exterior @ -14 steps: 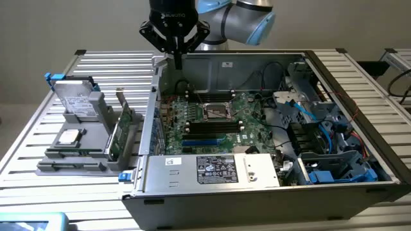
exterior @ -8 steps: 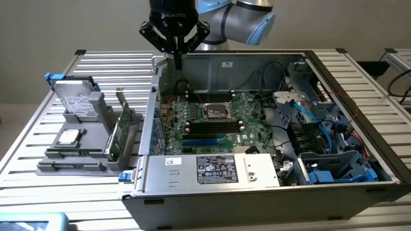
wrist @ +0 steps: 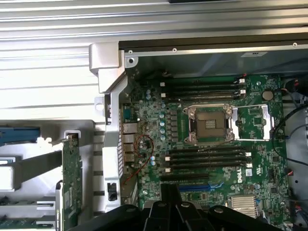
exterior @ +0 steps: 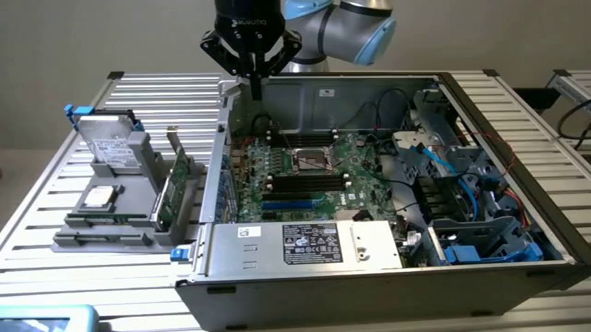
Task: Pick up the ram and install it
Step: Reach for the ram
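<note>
Over the inside of the open computer case (exterior: 369, 273), my gripper (exterior: 256, 88) hangs with its fingers (exterior: 254, 75) together, gripping nothing. Below sits the motherboard (exterior: 309, 162). Well apart, the ram (wrist: 24, 222) lies as a thin green strip in the grey holder (exterior: 102, 240), near the upright expansion card (exterior: 176, 190).

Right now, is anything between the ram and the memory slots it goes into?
Yes: the case's side wall stands between the ram in its holder and the empty memory slots. Nothing covers the slots.
</note>
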Tool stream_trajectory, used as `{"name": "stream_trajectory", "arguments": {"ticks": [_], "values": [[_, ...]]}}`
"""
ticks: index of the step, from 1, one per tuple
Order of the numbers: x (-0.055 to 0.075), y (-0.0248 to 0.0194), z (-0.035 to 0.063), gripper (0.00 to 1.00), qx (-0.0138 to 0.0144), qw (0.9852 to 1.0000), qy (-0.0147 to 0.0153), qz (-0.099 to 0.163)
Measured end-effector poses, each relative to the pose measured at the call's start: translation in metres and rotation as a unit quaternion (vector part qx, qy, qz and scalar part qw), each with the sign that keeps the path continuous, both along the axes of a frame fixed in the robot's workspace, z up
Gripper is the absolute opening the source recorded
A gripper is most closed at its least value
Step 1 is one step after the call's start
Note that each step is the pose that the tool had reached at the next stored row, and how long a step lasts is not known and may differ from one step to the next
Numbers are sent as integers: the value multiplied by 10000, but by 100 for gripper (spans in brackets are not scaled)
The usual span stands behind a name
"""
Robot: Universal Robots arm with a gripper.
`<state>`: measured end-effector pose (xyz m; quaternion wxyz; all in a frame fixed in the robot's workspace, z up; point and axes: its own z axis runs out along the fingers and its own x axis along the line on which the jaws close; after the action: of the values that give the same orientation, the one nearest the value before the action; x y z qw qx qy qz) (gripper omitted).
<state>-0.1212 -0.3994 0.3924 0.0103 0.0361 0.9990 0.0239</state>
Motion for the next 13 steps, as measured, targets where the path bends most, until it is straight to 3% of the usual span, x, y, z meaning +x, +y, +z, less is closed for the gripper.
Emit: {"name": "stream_trajectory", "arguments": {"ticks": [6, 13], "values": [[-1, -129, -4, 11, 1, 10000, 0, -29], [-101, -182, -4, 11, 1, 10000, -1, -38]]}}
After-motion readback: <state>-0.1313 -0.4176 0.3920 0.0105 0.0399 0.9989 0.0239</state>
